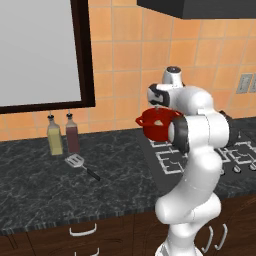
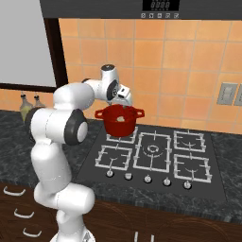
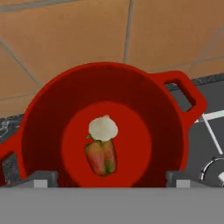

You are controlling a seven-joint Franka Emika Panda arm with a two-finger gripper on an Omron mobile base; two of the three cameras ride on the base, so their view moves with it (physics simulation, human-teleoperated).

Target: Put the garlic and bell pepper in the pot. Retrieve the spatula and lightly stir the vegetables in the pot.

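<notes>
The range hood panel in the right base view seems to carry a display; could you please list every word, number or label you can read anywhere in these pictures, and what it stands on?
Range hood display: pale marks on a dark panel, too small and blurred to read.
Two bottles on the counter: no label visible.
Pot: no text.
Stove knobs: no markings legible.
No readable text anywhere.

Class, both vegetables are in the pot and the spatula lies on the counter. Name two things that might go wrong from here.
1. The spatula lies close to two bottles; reaching for its thin handle, the claw might knock them over.
2. The garlic rests against the bell pepper in the pot, so rough stirring could flick them out or shift the pot on the stove.
</notes>
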